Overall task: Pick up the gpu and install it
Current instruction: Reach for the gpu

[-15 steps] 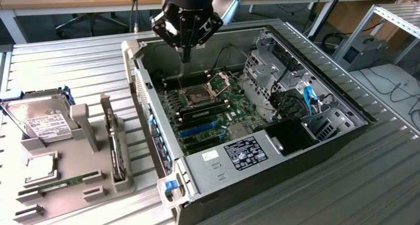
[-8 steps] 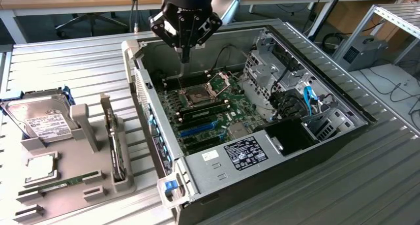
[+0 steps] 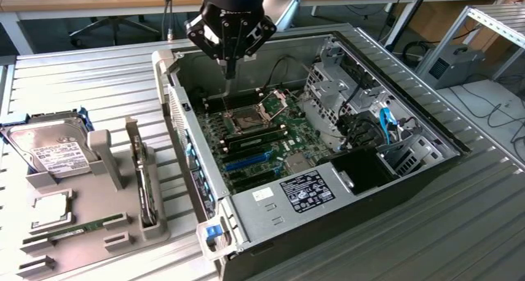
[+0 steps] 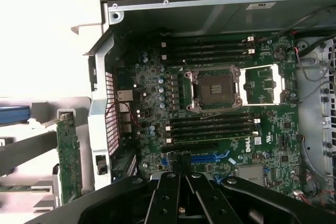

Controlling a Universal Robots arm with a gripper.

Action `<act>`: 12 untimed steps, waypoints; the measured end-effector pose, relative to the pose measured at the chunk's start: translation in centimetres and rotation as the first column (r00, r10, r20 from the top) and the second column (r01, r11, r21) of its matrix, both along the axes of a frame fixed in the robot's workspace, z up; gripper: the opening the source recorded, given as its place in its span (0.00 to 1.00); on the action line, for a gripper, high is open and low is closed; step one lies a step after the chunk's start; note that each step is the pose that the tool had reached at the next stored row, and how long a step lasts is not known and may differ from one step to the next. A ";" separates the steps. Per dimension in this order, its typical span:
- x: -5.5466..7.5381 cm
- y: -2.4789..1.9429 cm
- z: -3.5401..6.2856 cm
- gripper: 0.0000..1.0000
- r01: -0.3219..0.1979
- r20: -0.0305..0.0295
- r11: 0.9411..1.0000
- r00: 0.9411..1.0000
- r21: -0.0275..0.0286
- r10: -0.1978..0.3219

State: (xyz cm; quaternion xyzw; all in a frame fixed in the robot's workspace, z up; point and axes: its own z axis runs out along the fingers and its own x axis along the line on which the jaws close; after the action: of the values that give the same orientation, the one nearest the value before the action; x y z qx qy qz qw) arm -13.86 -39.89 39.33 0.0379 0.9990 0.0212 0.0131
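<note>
The gpu stands on edge in a slot of the grey holder at the exterior view's left, outside the computer case; in the wrist view its green board shows beside the case wall. My gripper hangs over the far end of the open computer case, above the motherboard. It is shut with nothing between its fingers. The gripper is well away from the gpu. Blue expansion slots lie on the board just beneath the fingertips in the wrist view.
On the holder also lie a hard drive, a square processor chip and a narrow RAM stick. Inside the case are the empty processor socket, the drive cage, cables and the power supply. Ribbed metal tabletop surrounds everything.
</note>
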 end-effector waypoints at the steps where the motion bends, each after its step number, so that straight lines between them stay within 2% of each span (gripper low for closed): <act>1: -0.1 0.00 0.00 0.11 0.000 0.000 1.000 1.000 0.000 0.000; 12: -0.5 0.00 -0.01 0.11 0.000 0.000 1.000 1.000 0.000 0.000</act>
State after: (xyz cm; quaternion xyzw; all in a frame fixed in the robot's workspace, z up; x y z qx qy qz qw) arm -14.38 -39.89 39.32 0.0379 0.9990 0.0213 0.0131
